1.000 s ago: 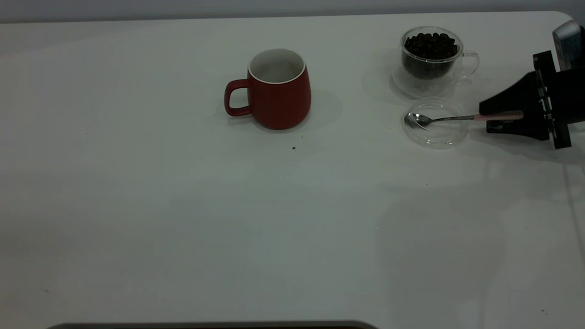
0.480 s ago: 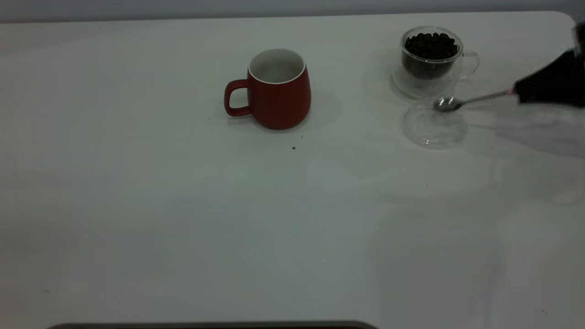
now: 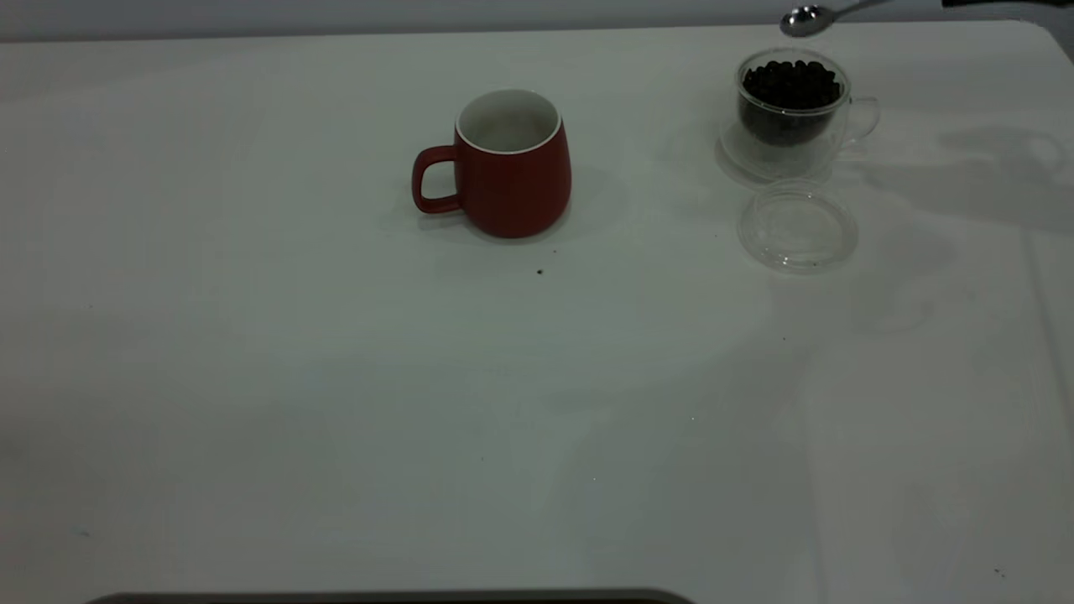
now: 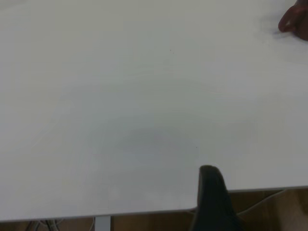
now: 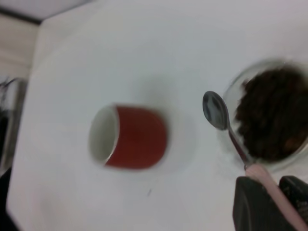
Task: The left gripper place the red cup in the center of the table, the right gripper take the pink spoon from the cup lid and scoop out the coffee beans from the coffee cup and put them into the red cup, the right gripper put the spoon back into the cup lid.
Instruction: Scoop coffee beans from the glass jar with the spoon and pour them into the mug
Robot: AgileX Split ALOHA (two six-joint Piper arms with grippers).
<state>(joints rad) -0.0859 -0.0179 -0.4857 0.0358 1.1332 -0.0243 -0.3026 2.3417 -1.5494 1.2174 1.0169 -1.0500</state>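
Beans (image 3: 789, 84), dark brown, fill the small clear glass cup (image 3: 789, 113). High over this cup hangs the pink-handled metal spoon (image 5: 231, 137), pinched at its handle by the black right gripper (image 5: 269, 204). Beside the cup lies the clear round lid (image 3: 797, 228). Farther off stands the dark red mug (image 3: 512, 164).

We see a grey wall (image 3: 419, 13) behind the tabletop and a dark strip (image 3: 386, 597) along its near edge.
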